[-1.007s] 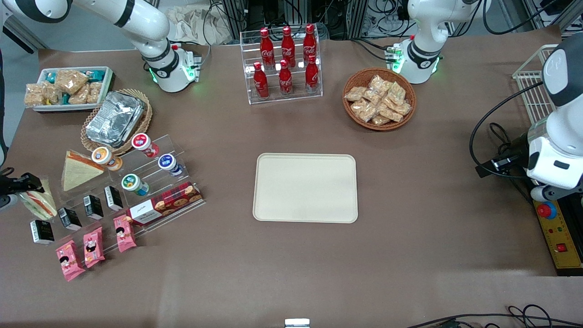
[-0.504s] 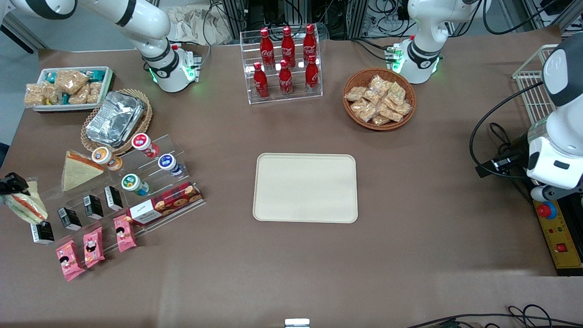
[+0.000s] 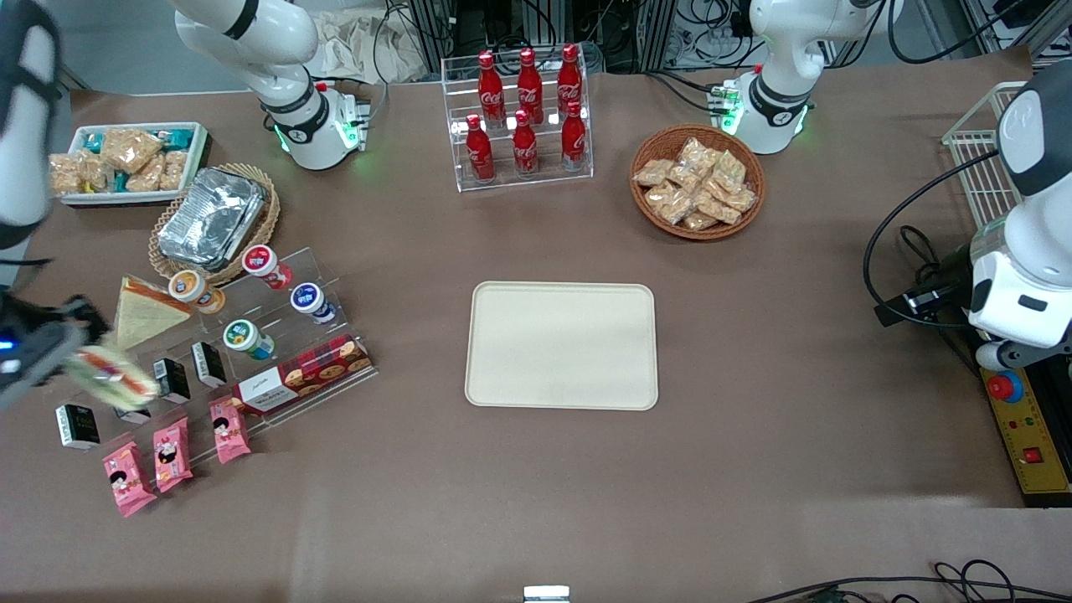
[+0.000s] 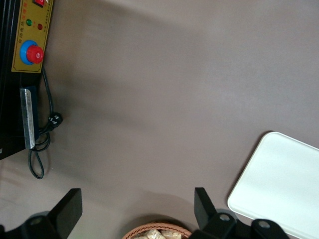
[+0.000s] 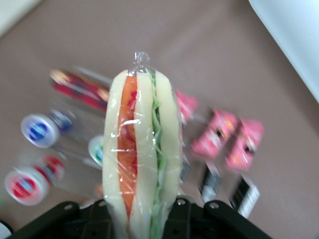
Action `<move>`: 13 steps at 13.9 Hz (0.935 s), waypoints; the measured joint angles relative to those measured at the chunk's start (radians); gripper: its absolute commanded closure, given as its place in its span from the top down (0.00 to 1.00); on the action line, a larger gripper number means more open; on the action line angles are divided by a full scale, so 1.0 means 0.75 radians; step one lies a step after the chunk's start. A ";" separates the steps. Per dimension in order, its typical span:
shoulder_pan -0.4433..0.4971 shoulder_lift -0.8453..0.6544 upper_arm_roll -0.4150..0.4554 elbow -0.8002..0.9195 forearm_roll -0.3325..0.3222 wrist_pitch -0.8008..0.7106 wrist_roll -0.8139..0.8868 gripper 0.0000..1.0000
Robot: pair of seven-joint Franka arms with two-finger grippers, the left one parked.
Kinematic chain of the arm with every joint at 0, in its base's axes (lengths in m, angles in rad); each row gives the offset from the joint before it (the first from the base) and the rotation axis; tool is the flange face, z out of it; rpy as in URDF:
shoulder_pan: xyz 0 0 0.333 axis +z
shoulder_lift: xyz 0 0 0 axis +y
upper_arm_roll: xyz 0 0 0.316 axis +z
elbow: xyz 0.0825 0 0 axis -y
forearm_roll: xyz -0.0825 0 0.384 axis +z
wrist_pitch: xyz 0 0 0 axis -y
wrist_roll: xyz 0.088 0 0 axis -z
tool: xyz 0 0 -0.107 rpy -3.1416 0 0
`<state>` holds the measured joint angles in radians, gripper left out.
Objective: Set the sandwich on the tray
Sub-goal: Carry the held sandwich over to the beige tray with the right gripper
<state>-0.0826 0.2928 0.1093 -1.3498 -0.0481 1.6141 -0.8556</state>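
The gripper (image 3: 63, 356) hangs over the working arm's end of the counter (image 3: 536, 486), closed on the sandwich (image 3: 113, 377), which is lifted clear above the small black cartons (image 3: 172, 378) on the clear stepped rack (image 3: 251, 335). In the right wrist view the sandwich (image 5: 141, 154) stands on end between the fingers, wrap twisted at its tip, red and green filling showing between white bread.

The tray (image 3: 561, 345) lies flat in the middle of the counter with nothing on it, well apart from the sandwich. Between rack and tray is a stretch of bare brown counter, and the strip nearest the front camera holds a small white block and black cables. The rack's edge nearest the tray carries a long red cookie box (image 3: 303, 374); its writing is too small to read.

The red bottles (image 3: 525, 109) in the clear stand read Coca-Cola (white script on red). The round-lidded cups (image 3: 266, 261) and pink snack packets (image 3: 172, 452) bear print that cannot be read. A wicker basket (image 3: 697, 180) of snack packs sits toward the parked arm's end, farther from the front camera than the tray.

Half a second ago the sandwich hung at the counter's very edge; it now sits nearer the rack's middle and appears higher, while the larger plain sandwich (image 3: 142, 314) has not moved.
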 measured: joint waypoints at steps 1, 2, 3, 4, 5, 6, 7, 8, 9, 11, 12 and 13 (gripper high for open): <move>0.093 0.001 0.002 -0.002 0.019 0.002 0.065 0.28; 0.185 0.003 0.002 -0.004 0.027 0.009 0.140 0.28; 0.275 0.010 0.002 -0.006 0.030 0.029 0.220 0.28; 0.361 0.021 0.002 -0.007 0.030 0.054 0.294 0.28; 0.440 0.037 0.002 -0.010 0.031 0.083 0.351 0.28; 0.511 0.060 0.001 -0.013 0.031 0.117 0.382 0.28; 0.573 0.087 0.001 -0.016 0.032 0.160 0.395 0.28; 0.632 0.120 -0.001 -0.019 0.032 0.210 0.403 0.28; 0.686 0.156 -0.001 -0.020 0.032 0.266 0.406 0.28; 0.772 0.235 -0.003 -0.023 0.032 0.383 0.406 0.28; 0.806 0.275 -0.004 -0.023 0.032 0.437 0.406 0.28; 0.836 0.314 -0.005 -0.023 0.032 0.483 0.406 0.28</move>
<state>0.5445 0.5284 0.1055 -1.3671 -0.0241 1.9762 -0.5510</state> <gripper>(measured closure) 0.714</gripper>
